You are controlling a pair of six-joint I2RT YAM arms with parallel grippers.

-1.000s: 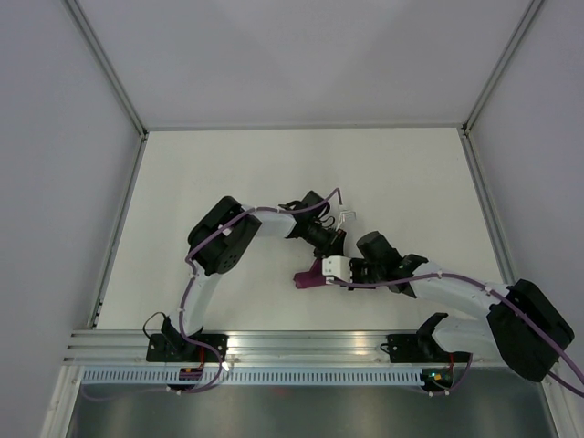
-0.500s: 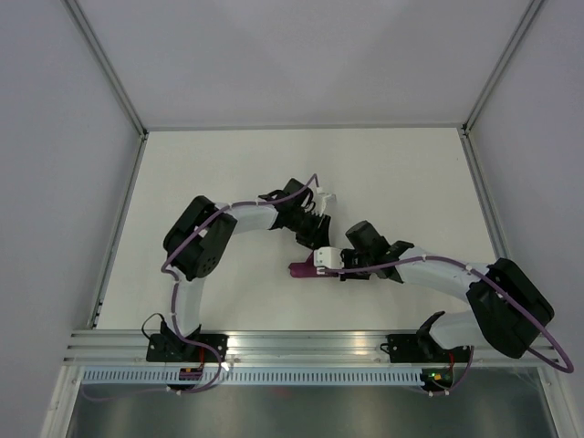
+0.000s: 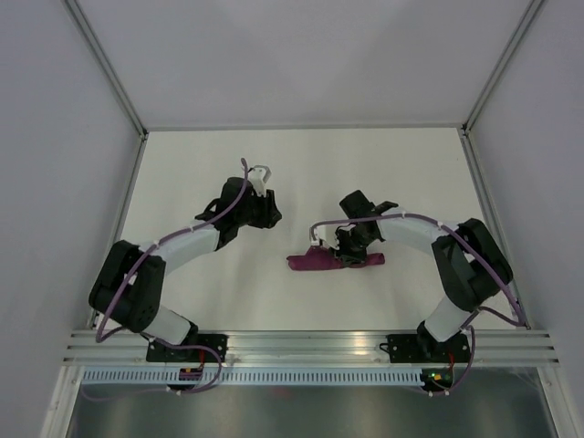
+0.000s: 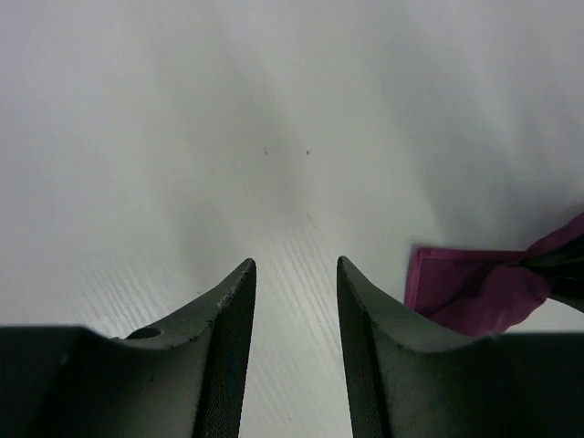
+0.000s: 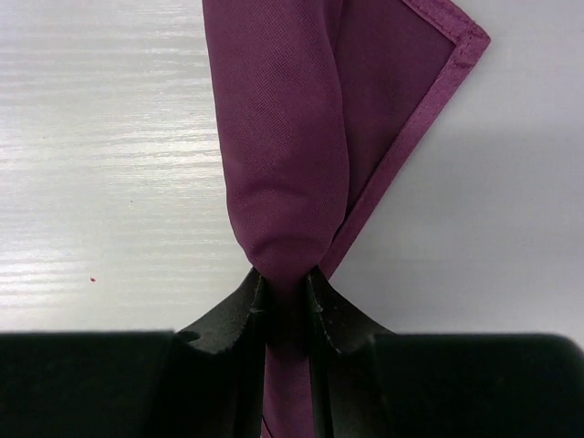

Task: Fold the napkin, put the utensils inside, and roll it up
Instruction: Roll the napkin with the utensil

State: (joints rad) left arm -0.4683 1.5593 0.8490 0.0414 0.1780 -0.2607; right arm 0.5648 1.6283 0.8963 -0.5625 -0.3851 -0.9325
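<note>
**Operator:** Right wrist view, panel one. My right gripper (image 5: 285, 274) is pinched narrow on the napkin (image 5: 283, 137). A rolled fold of cloth is squeezed between the jaws, and a hemmed corner flap lies flat on the table (image 5: 91, 137) beside it. I read the pinch as a hold on the roll so that it does not spring open.

**Observer:** And the other arm?

**Operator:** Left wrist view, panel two. My left gripper (image 4: 295, 265) has its jaws parted with nothing between them and bare table beneath. The napkin shows only at the lower right edge of this view, apart from the jaws. I judge that this arm stands aside to give the other one room.

**Observer:** What does the top external view add?

**Operator:** Layout. The napkin lies as a slim purple bundle near the middle of the table, somewhat toward the near edge, with the right gripper upon it. The left gripper sits off to the left and farther back. Neither wrist view gives that. The overhead, in turn, shows neither the grip of the jaws nor the hem, and only the right wrist view does.

**Observer:** The utensils?

**Operator:** Not visible in any view, so I cannot tell whether they sit inside the roll. Going by its shape, I take the rolling as nearly or fully done.
</note>
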